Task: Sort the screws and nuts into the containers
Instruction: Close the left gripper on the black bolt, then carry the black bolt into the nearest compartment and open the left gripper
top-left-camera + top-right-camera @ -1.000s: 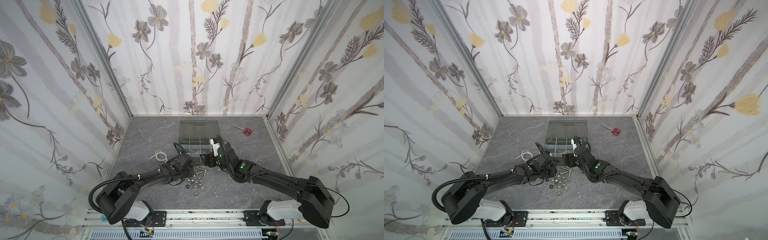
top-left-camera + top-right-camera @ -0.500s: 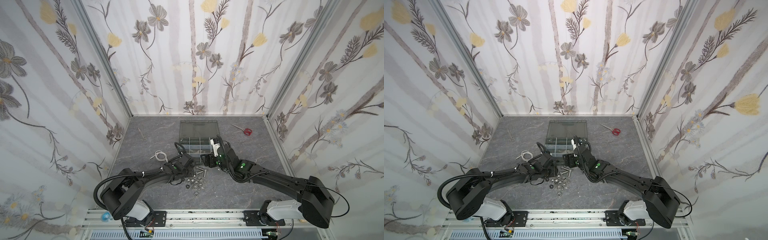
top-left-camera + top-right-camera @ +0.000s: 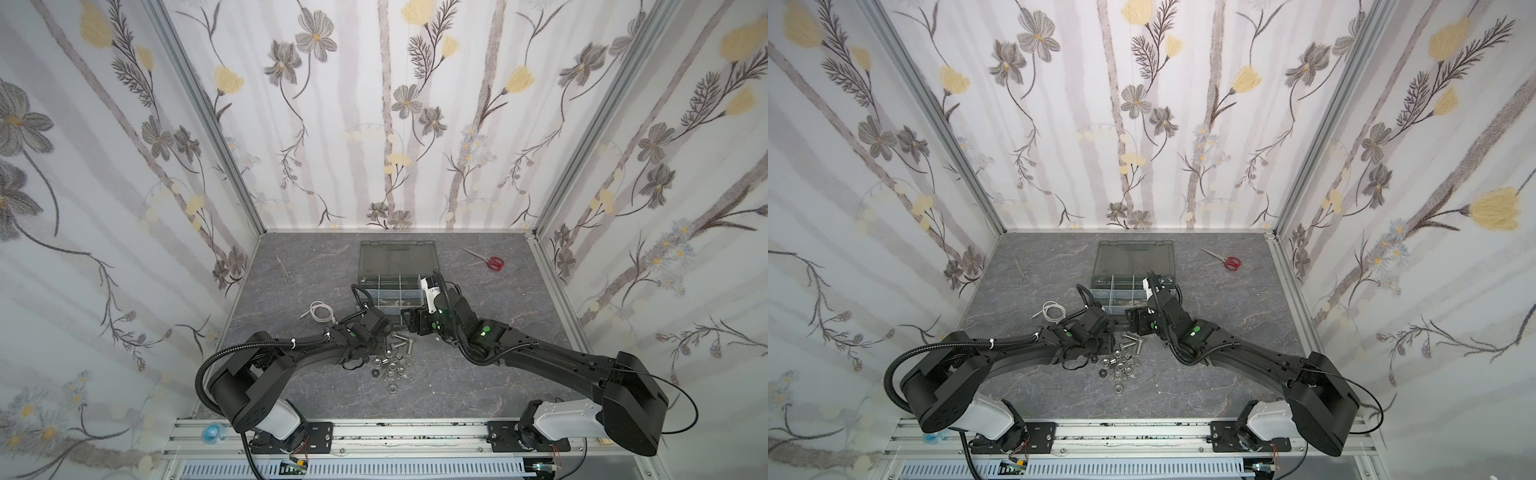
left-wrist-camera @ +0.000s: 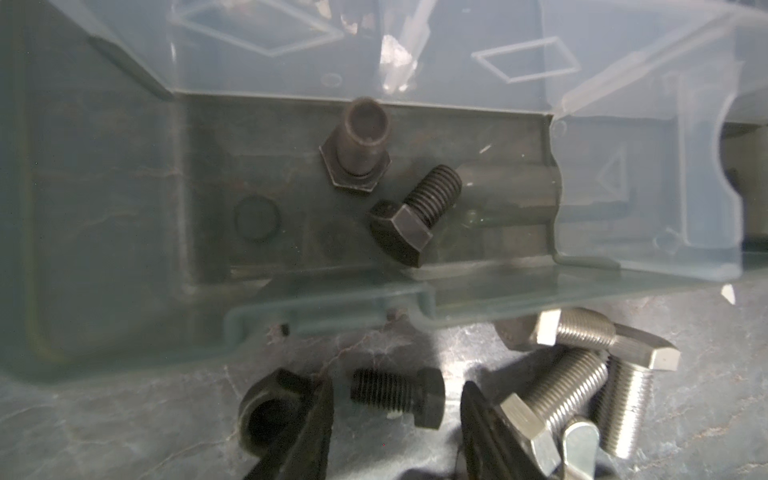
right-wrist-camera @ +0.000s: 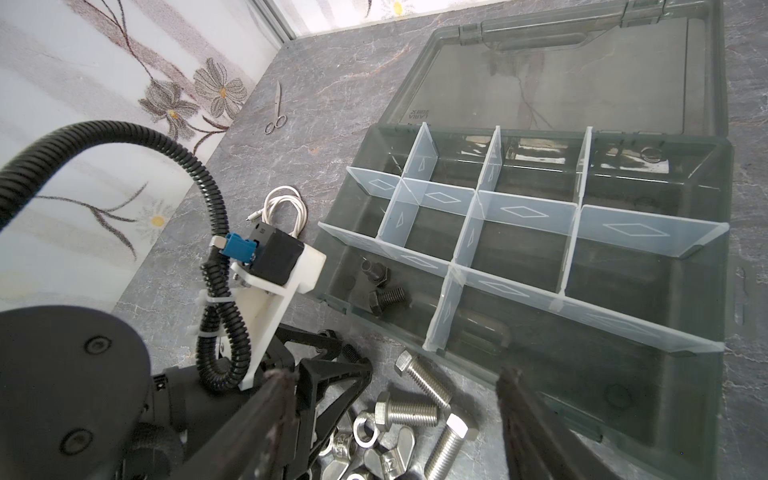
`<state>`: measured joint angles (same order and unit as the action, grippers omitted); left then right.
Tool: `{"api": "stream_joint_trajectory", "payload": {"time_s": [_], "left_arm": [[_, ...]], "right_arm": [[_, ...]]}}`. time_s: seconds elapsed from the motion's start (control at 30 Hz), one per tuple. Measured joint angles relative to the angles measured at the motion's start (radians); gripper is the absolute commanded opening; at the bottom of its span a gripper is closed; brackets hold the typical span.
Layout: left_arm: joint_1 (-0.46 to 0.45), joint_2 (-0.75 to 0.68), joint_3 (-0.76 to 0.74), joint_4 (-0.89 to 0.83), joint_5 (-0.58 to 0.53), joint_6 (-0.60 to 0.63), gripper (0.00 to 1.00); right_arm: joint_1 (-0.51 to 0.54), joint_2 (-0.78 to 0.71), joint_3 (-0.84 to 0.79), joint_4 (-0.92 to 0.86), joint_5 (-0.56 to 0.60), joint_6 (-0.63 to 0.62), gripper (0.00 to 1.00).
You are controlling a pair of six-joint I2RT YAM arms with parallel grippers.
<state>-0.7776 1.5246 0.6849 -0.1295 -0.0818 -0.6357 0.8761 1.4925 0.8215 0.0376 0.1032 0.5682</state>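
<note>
In the lower middle of both top views, just in front of the open organizer case (image 5: 582, 399), the two arms meet over the loose hardware on the table (image 3: 436, 399). The left gripper (image 4: 395, 432) is down at the table with its jaws apart, clamped on nothing. One black screw (image 4: 397, 397) lies flat on the table in the gap between them, touching neither jaw so far as the left wrist view shows. Its long axis runs across the gap from jaw to jaw, thread end toward one and head toward the other. Closing now would probably pinch it end to end rather than across the shaft.

Just beyond it stands the case's front wall, and behind that wall is the corner compartment (image 4: 270, 166), which holds two black screws (image 4: 409, 216). The right gripper (image 5: 395, 374) hovers with jaws spread wide and empty above the silver screws (image 5: 419, 384), which lie just beside the black one. The nuts (image 3: 388, 368) sit heaped a little nearer the lower edge of the frame. The left arm is clearly the nearer to the black screw. The move ahead looks like a short lift over the wall into that same compartment.
</note>
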Motion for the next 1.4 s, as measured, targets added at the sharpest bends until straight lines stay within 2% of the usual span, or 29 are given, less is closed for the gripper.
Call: {"api": "stream_joint_trajectory", "payload": {"time_s": [0.13, 0.63, 0.83, 1.1, 1.4], "left_arm": [[0.000, 0.008, 0.005, 0.001, -0.004, 0.002, 0.43], [0.000, 0.021, 0.008, 0.019, -0.011, 0.011, 0.30], [0.000, 0.001, 0.004, 0.008, 0.013, 0.011, 0.28], [0.000, -0.097, 0.011, -0.006, 0.056, 0.011, 0.26], [0.007, -0.143, 0.101, -0.009, 0.051, 0.032, 0.26]], "right_arm": [[0.000, 0.002, 0.000, 0.001, 0.000, 0.003, 0.77], [0.000, 0.004, -0.002, 0.002, 0.000, 0.007, 0.76], [0.000, 0.004, -0.002, 0.002, 0.000, 0.007, 0.77], [0.000, -0.008, -0.003, 0.002, 0.000, 0.007, 0.76], [-0.002, -0.058, -0.027, 0.001, 0.015, 0.007, 0.77]]}}
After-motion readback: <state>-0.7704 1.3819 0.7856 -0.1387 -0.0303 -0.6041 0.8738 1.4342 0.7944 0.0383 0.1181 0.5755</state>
